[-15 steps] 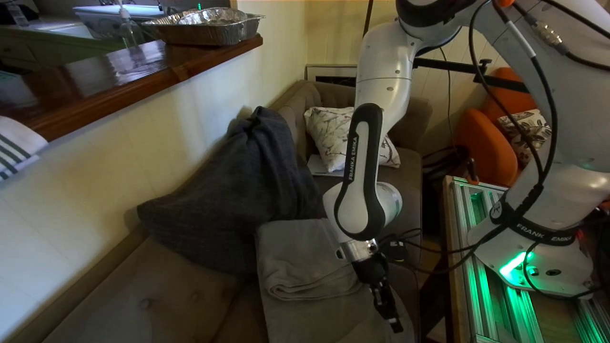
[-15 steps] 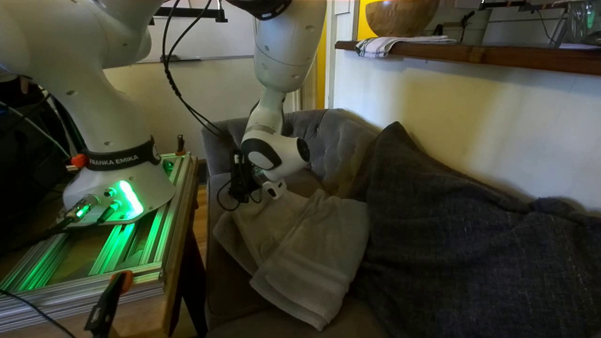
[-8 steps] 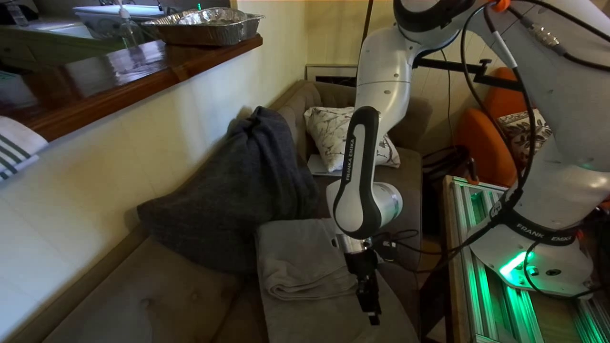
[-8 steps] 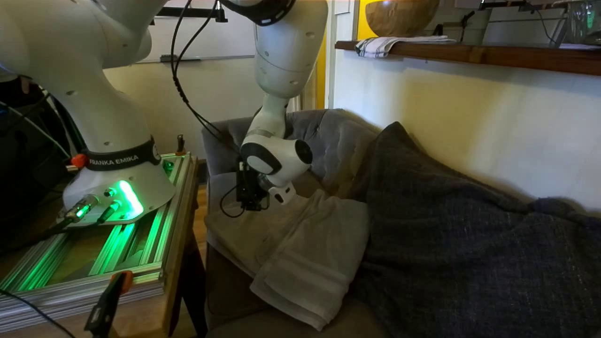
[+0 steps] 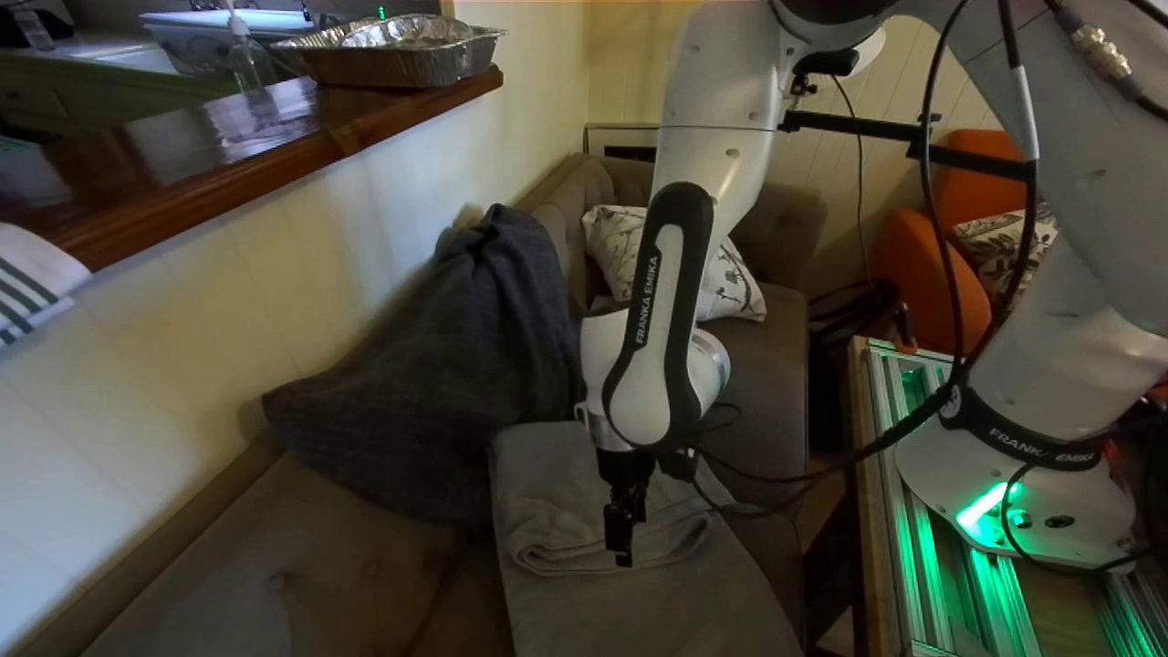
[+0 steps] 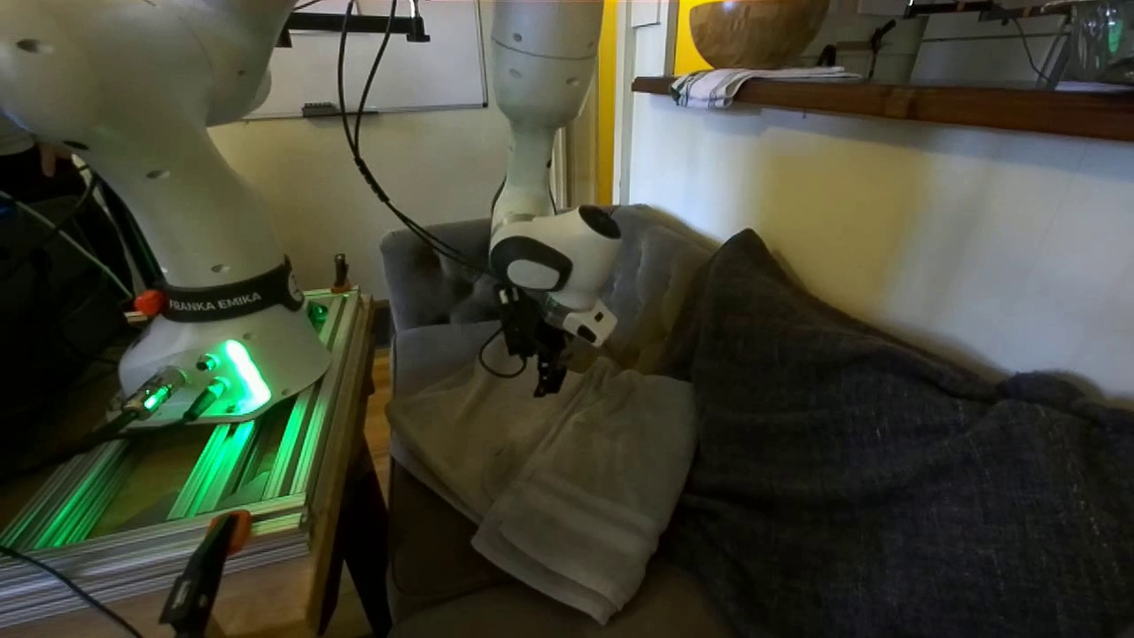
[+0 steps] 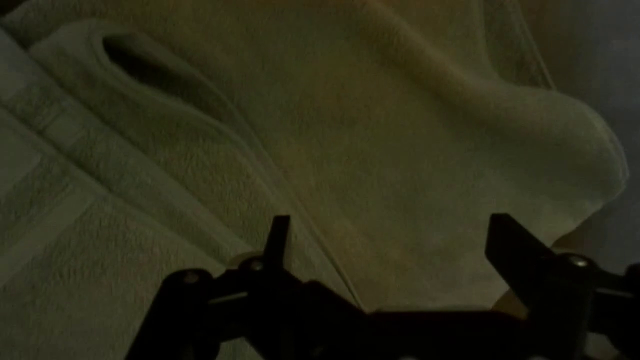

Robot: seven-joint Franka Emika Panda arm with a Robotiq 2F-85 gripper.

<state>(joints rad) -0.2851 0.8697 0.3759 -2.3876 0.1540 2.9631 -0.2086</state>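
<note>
Hovering over one towel (image 7: 400, 150), one claw (image 7: 391, 217), two fingers (image 7: 278, 242) spread, one dark cushion (image 5: 456, 356) alongside

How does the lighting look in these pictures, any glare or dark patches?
Wrist view: very dim, the towel murky, the open claw nearly a black silhouette. Both exterior views: a green light glows on the robot's base. In an exterior view: shiny glare on the wooden counter, and a soft shadow on the wall beside the dark pillow.
</note>
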